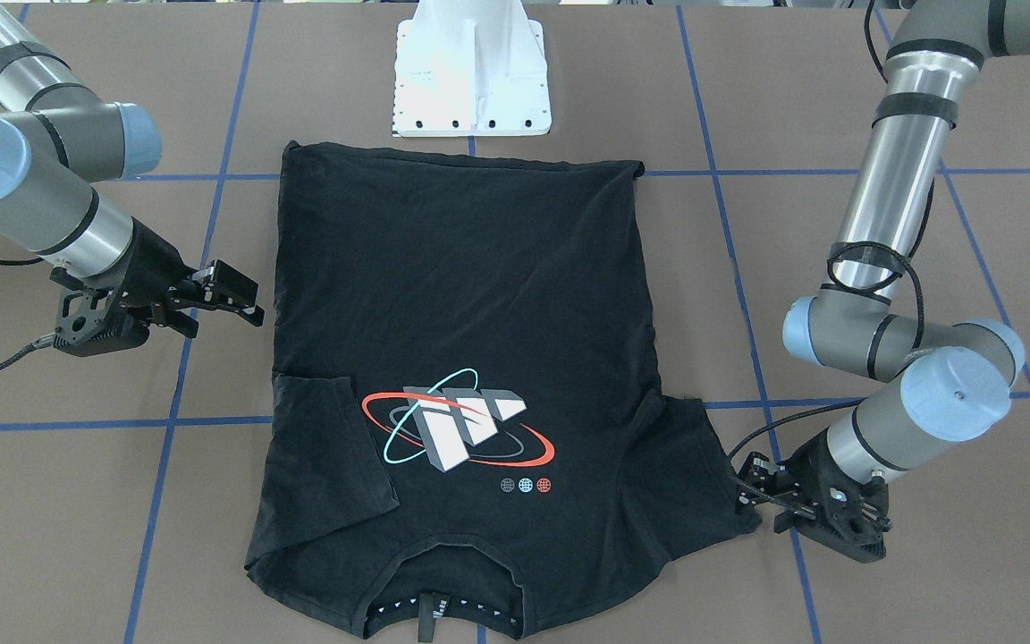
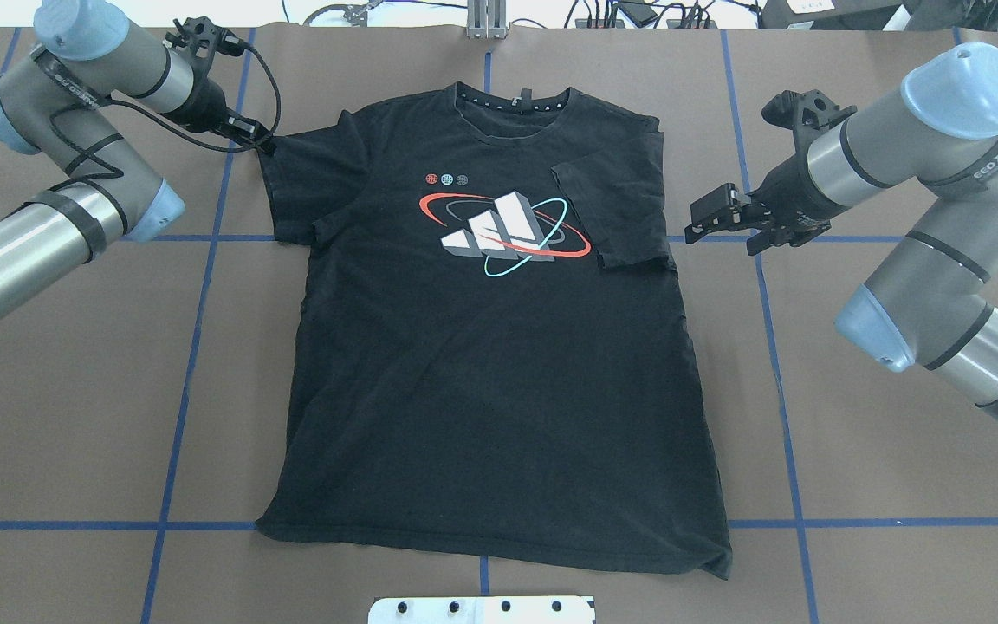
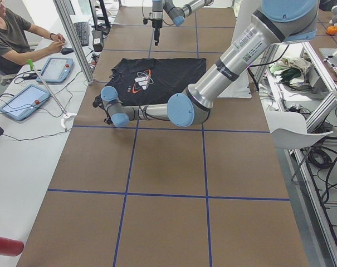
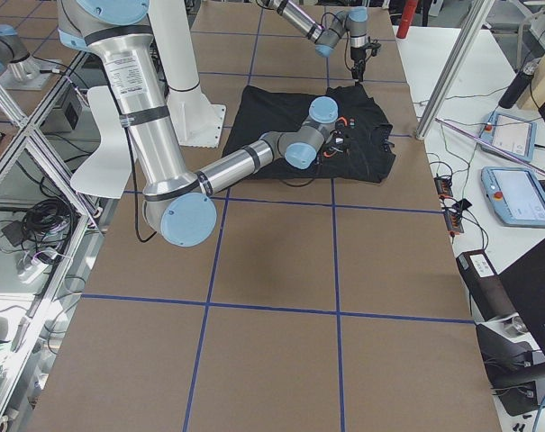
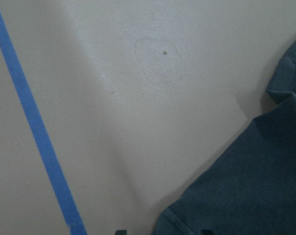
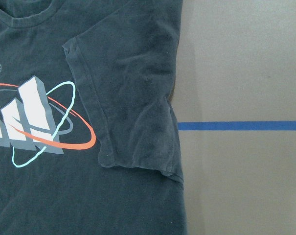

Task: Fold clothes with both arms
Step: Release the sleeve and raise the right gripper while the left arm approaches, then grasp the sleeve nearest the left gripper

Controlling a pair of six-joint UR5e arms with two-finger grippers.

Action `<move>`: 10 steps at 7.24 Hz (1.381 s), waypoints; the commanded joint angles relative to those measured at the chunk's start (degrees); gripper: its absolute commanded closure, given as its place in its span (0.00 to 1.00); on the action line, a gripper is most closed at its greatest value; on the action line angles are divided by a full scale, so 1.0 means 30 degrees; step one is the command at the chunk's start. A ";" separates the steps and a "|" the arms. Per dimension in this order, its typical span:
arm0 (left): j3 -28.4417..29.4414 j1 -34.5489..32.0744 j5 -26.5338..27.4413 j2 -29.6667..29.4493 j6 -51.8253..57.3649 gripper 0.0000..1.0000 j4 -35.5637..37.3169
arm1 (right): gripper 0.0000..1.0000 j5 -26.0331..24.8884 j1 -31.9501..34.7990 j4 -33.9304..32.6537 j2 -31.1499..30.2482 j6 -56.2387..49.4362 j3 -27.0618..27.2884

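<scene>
The black T-shirt (image 2: 499, 364) lies flat and face up on the brown table, collar away from the robot. It also shows in the front view (image 1: 461, 268). Its sleeve on my right side (image 2: 612, 208) is folded in over the chest, next to the orbit-ring graphic (image 6: 35, 122). My right gripper (image 2: 703, 217) hangs open just outside that shoulder, above the table and off the cloth (image 1: 242, 300). My left gripper (image 2: 261, 139) is low at the tip of the spread-out left sleeve (image 1: 752, 492). In the left wrist view the sleeve edge (image 5: 245, 186) lies by its parted fingertips.
The white base pedestal (image 1: 470, 72) stands just behind the shirt's hem. Blue tape lines (image 2: 196, 347) grid the table. A seated operator (image 3: 12, 39) and tablets (image 3: 23, 100) are on a side desk beyond the table's far edge.
</scene>
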 commanded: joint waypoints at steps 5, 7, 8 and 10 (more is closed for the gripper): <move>-0.0772 -0.0293 -0.0074 0.0086 -0.0392 1.00 -0.0061 | 0.00 0.0022 0.0030 0.0000 -0.0011 -0.0003 0.0028; -0.4833 -0.0734 -0.1333 0.2713 -0.0538 1.00 0.0493 | 0.00 0.0021 0.0029 0.0000 0.0048 -0.0003 0.0028; -0.7200 -0.0822 -0.1916 0.4058 -0.1612 1.00 0.1221 | 0.00 0.0051 0.0030 0.0000 0.0106 -0.0003 0.0231; -0.9530 -0.0561 -0.2362 0.4483 -0.5380 1.00 0.1286 | 0.00 0.0022 0.0030 0.0000 0.0078 -0.0003 0.0263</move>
